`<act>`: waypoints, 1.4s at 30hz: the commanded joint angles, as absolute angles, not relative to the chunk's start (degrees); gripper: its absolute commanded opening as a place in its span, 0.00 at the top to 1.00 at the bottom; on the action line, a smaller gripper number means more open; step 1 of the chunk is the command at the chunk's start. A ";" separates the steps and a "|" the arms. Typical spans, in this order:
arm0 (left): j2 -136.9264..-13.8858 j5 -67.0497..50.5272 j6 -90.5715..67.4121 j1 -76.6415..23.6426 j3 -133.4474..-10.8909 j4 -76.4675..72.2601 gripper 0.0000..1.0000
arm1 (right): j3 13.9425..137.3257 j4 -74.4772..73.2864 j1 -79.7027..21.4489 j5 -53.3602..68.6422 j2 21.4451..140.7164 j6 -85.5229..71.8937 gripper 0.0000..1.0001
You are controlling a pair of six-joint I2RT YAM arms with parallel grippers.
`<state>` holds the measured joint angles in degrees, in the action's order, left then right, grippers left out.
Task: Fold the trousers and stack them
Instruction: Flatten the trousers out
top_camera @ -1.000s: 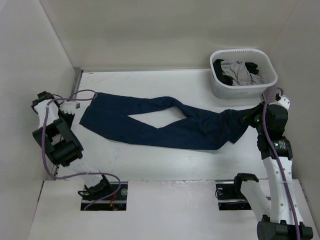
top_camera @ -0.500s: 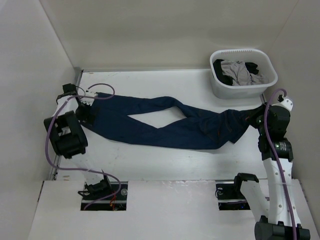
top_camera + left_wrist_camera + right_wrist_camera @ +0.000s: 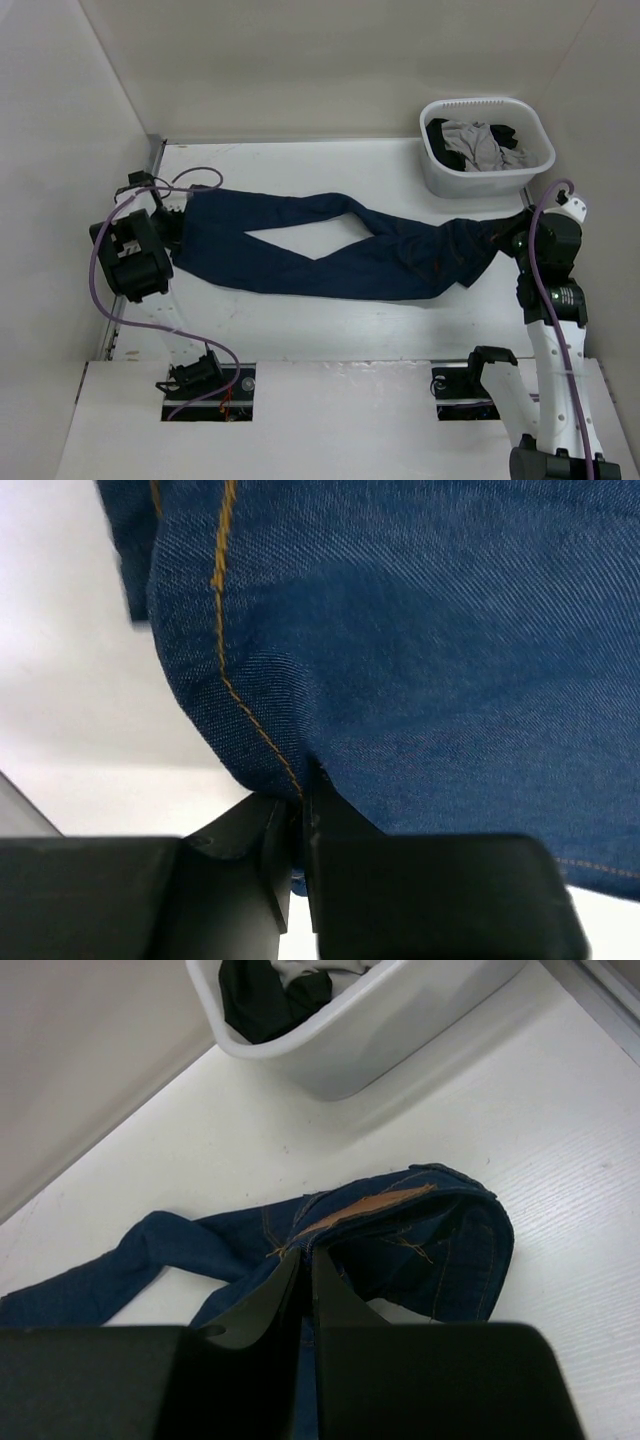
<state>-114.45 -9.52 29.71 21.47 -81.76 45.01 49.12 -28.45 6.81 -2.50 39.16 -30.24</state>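
The dark navy jeans, the trousers (image 3: 330, 248), lie stretched across the table, leg ends at the left, waist at the right, with a diamond-shaped gap between the legs. My left gripper (image 3: 176, 222) is shut on the leg-end cloth; in the left wrist view the denim (image 3: 420, 650) with its orange seam is pinched between the jaws (image 3: 302, 820). My right gripper (image 3: 508, 232) is shut on the waistband; in the right wrist view the waist (image 3: 400, 1230) with its brown patch is bunched and lifted well off the table at the jaws (image 3: 306, 1265).
A white plastic basket (image 3: 486, 175) with grey and black clothes stands at the back right, just beyond my right gripper; it also shows in the right wrist view (image 3: 400, 1030). White walls enclose the table on the left, back and right.
My left arm swung in from the far left to the leg ends and closed on the cloth, drawing that end straighter. My right arm held the waist and barely moved.
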 commanded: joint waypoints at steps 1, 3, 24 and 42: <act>-109.71 -9.93 31.72 24.65 -78.41 50.26 1.00 | 53.78 -24.78 7.60 -1.76 39.20 -29.80 0.92; -102.87 -9.32 36.88 28.24 -77.17 55.34 1.00 | 55.36 -25.57 7.87 -1.76 39.11 -29.10 0.93; -135.24 -32.82 37.94 28.61 -112.76 101.95 0.83 | 58.89 -27.86 8.48 -2.55 40.25 -27.69 0.94; -103.83 -53.28 18.55 30.54 -108.46 86.95 0.99 | 57.22 -29.62 0.75 -8.43 37.62 -27.42 0.94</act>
